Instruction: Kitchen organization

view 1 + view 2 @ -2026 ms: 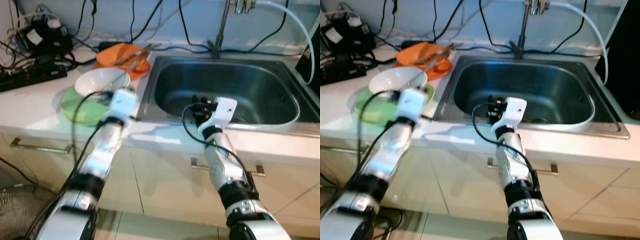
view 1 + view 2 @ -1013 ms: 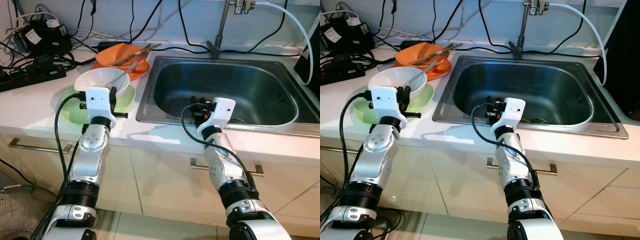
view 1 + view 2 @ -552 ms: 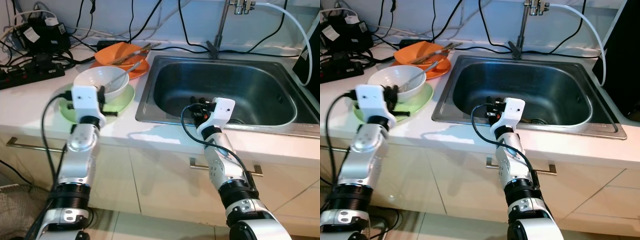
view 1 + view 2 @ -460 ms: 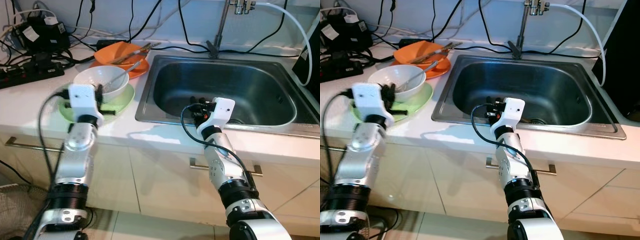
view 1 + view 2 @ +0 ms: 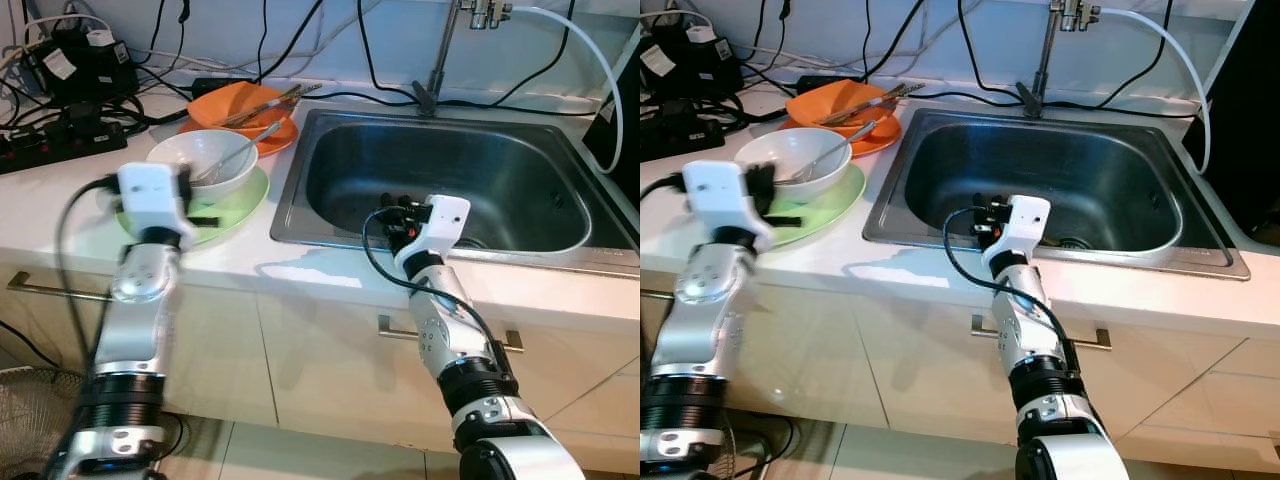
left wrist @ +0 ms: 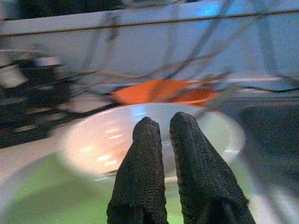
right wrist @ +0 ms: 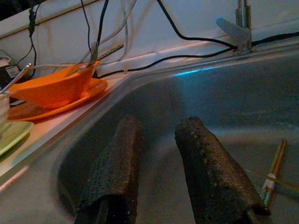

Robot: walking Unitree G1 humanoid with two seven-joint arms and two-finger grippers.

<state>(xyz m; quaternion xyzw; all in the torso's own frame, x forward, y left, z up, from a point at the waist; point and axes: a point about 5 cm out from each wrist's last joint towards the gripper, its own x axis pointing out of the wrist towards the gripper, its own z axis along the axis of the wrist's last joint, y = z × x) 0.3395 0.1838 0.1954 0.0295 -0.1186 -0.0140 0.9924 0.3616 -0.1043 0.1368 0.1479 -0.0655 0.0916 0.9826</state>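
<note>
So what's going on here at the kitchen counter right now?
The robot stands at the counter beside the sink. Its left end effector, fingers together, points at the white bowl, which sits on a green plate with a spoon in it. It holds nothing. The right end effector hangs open over the sink, where chopsticks lie. An orange bowl waits behind.

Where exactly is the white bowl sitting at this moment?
In the left eye view, the white bowl sits on the green plate on the counter's left side, left of the sink, just in front of the orange bowl, with the left gripper beside it.
</note>
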